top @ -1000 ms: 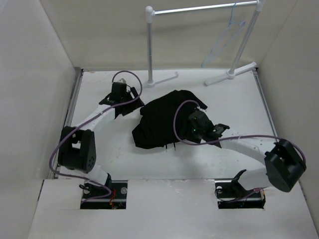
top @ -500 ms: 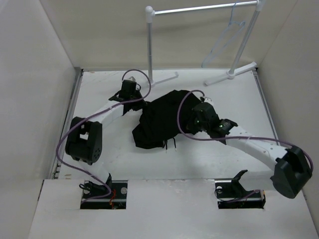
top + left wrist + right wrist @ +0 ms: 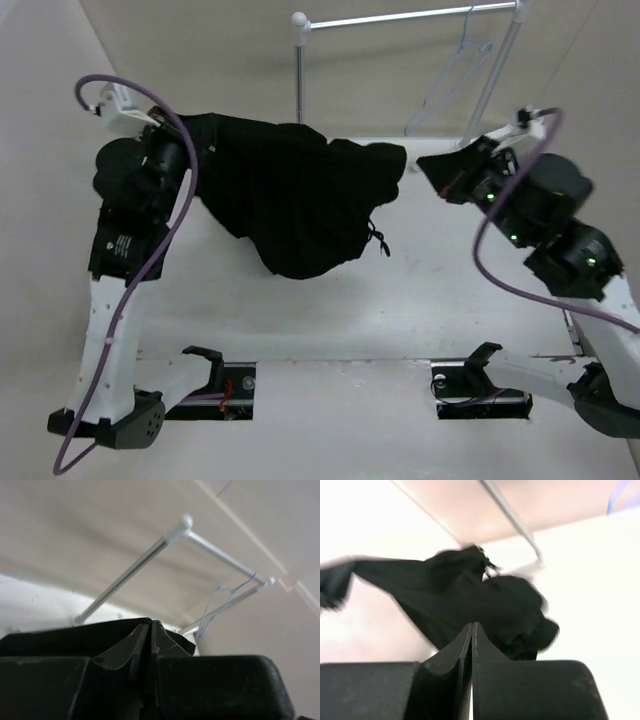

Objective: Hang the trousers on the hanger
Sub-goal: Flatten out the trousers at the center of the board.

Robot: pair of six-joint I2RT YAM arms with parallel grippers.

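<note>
The black trousers (image 3: 290, 200) hang in the air as a sagging sheet held by my left gripper only, with the drawstring dangling under the right part. My left gripper (image 3: 195, 128) is raised high at the left and shut on their left end. Dark cloth (image 3: 75, 630) bunches around its closed tips (image 3: 151, 622). My right gripper (image 3: 422, 162) is shut on nothing, just clear of the trousers' bunched right end. In the right wrist view the cloth (image 3: 470, 590) spreads just past its tips (image 3: 472, 624). The pale blue hanger (image 3: 450, 85) hangs by its hook from the rail at the back right, behind the right gripper.
A white rail stand (image 3: 400, 17) crosses the back of the table (image 3: 420, 290), with one upright behind the trousers and one at the right. Both of its feet rest on the table. White walls close in the left, right and back. The rail (image 3: 220, 550) also shows in the left wrist view.
Both arms have risen sharply and spread apart, the left one lifting the trousers off the table into a hanging sheet. A second ago both grippers were low on the heaped cloth.
</note>
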